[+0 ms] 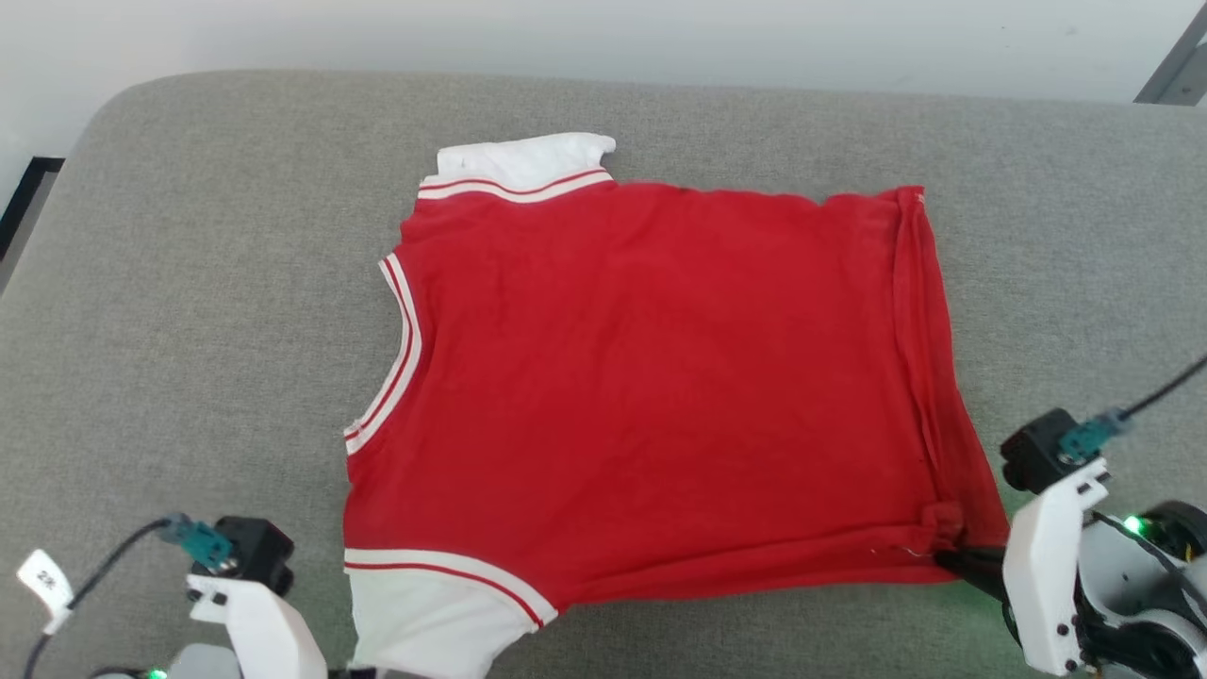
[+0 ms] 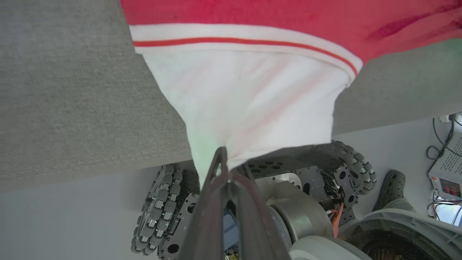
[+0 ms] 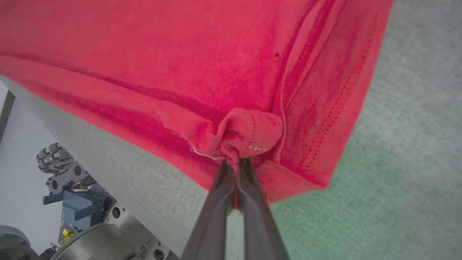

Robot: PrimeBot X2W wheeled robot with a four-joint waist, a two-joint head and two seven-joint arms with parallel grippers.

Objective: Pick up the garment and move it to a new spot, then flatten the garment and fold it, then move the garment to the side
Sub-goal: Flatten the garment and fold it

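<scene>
— Grey soft cloth covers the big table. Its corners are round, and a pale wall stands behind the far edge.

— Where is the shirt?

— It lies flat in the middle, red side up. The neck hole points left and the bottom hem points right. One white sleeve sticks out at the far side. The other white sleeve is at the near side.

— What do the grippers do?

— The left gripper has its two dark fingers squeezed together on the tip of the near sleeve. That tip reaches past the near edge of the table, over the pale floor and the robot's wheels. The right gripper is pinched tight on a little bunch of red cloth at the near right corner of the hem. That corner sits on the grey cloth.

— How much room is around it?

— A wide stretch of bare grey shows on the left. A smaller stretch shows on the right, past the hem. A strip runs along the far side too. The near side of the shirt is close to the table's near edge.
</scene>
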